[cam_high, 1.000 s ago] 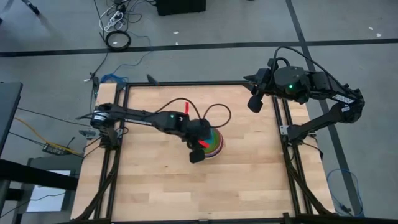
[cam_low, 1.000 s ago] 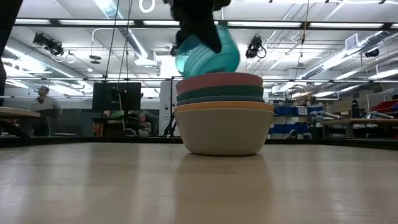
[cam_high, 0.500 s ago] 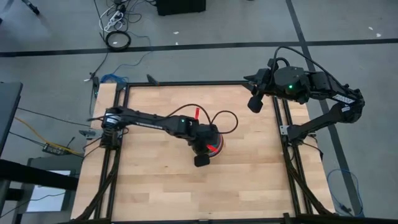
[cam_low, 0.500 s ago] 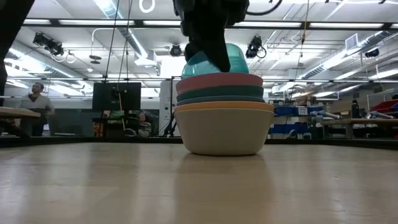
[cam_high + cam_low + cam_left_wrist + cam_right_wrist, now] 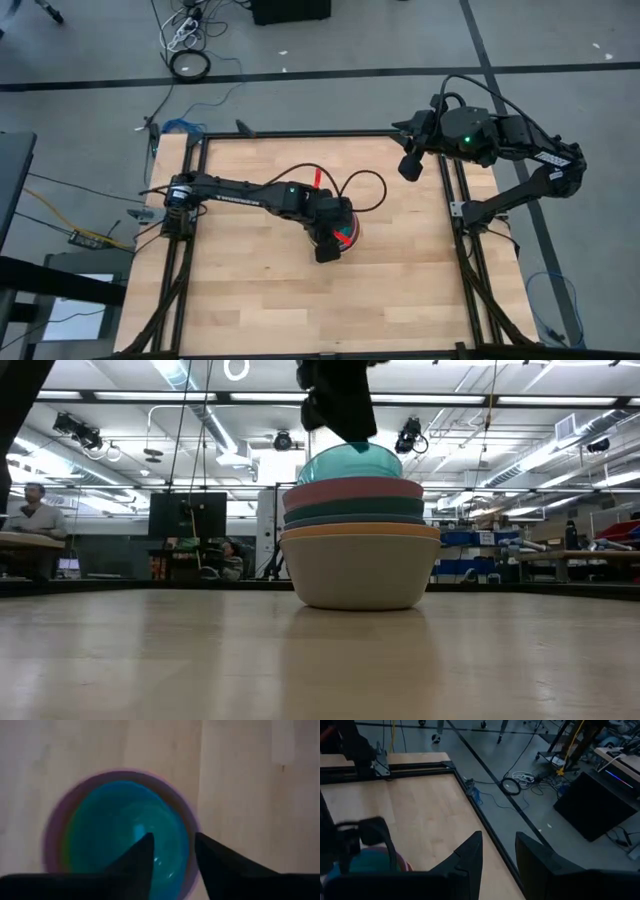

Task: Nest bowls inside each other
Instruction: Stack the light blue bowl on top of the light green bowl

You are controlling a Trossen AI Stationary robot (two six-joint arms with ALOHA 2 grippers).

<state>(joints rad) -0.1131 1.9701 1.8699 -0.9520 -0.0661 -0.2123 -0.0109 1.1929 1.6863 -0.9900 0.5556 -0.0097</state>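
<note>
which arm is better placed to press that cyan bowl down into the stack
Left. Its pincer hangs open right over the cyan bowl atop the stack, while the right pincer waits at the table's far right edge.

Two dark jointed arms; black looping cables; a red mark, perhaps tape; green indicator lights.

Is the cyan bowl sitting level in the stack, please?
No: the cyan bowl sits tilted in the pink bowl, much of its side showing.

No legible text, labels or signs.
</note>
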